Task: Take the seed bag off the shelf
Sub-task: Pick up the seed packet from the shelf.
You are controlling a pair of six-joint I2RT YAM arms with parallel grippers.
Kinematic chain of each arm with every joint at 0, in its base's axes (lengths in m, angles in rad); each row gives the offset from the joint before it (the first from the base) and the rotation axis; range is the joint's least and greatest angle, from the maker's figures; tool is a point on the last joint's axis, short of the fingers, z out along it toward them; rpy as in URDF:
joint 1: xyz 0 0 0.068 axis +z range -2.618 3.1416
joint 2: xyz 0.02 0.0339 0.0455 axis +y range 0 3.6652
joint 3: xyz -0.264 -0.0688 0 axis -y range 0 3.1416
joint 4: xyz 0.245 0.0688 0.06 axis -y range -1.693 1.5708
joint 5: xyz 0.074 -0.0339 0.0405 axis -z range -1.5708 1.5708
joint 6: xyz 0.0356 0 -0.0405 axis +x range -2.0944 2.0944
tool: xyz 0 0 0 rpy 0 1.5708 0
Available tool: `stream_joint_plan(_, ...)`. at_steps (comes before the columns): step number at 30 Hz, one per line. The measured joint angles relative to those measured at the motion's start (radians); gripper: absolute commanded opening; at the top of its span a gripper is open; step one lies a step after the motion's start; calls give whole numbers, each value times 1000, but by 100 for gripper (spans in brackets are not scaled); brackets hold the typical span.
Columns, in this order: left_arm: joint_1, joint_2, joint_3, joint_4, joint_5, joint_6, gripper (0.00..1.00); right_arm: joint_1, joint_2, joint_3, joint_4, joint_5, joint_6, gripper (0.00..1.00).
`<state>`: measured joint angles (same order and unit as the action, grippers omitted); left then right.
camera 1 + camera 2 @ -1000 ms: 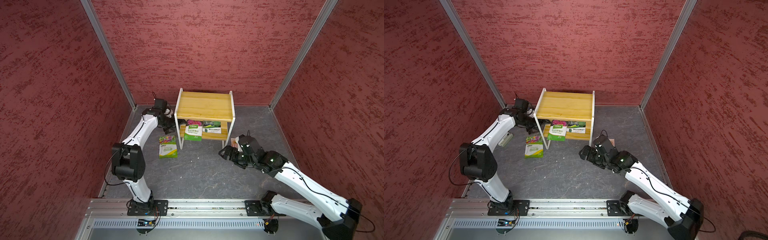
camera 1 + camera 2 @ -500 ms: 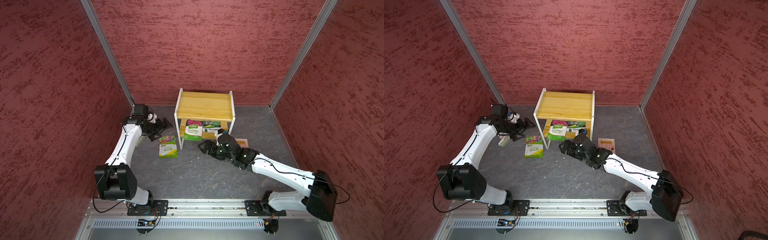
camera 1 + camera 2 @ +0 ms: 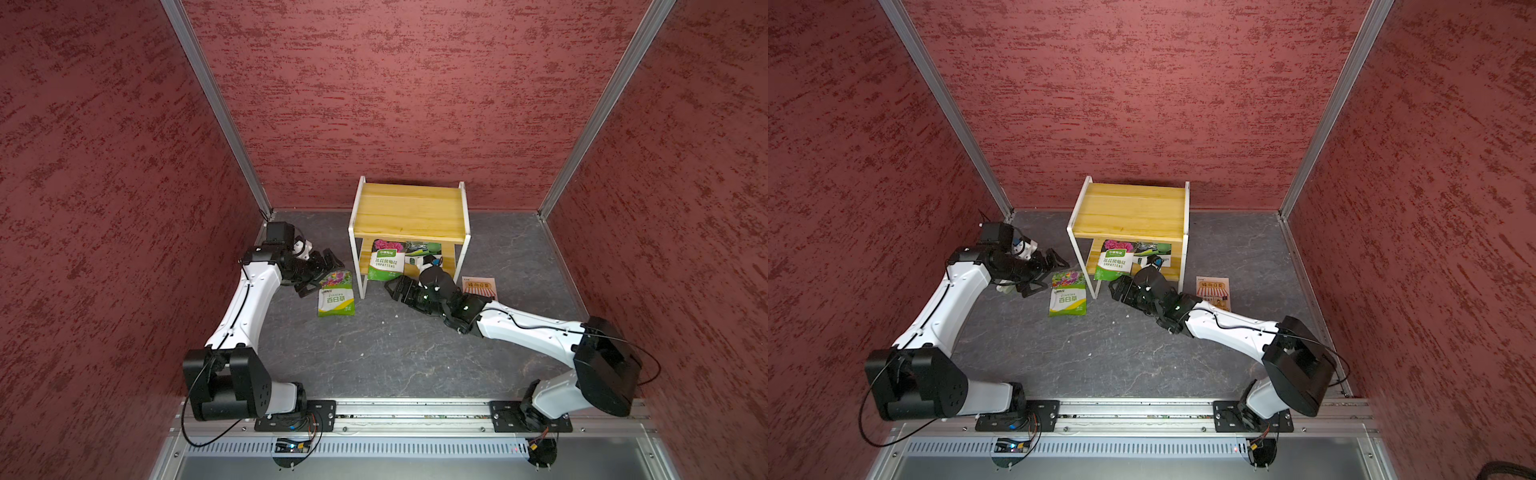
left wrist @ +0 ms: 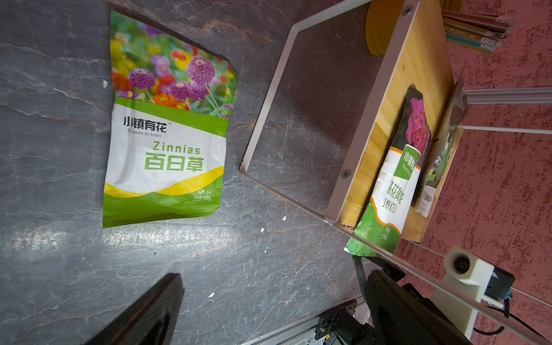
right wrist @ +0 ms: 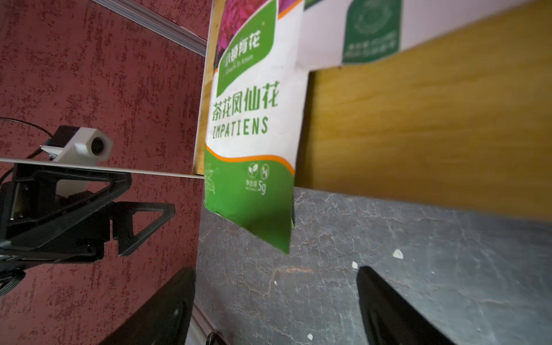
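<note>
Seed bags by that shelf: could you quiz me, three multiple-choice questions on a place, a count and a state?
1. Where is the Zinnias bag? A) on the top board B) floor beside the shelf C) in a gripper
2. Bags on the lower board? A) none B) two C) four
3. The right gripper is A) open, empty B) shut on a bag C) shut on the frame
Key: 1B, flat on the floor; 2B, the Impatiens bag and a second bag; 3A, fingers apart, nothing between.
</note>
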<state>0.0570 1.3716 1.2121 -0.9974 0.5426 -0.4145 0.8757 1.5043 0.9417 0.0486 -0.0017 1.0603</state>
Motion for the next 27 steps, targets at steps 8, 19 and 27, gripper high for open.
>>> stream_joint_plan(8,0,-42,-61,22,0,-18,100,0,11,20,61,11,11,84)
stream_joint_plan(19,0,-52,-87,33,2,-26,100,0,11,19,132,11,47,46)
stream_joint_plan(27,0,-78,-113,32,2,-26,100,0,20,14,188,13,66,20)
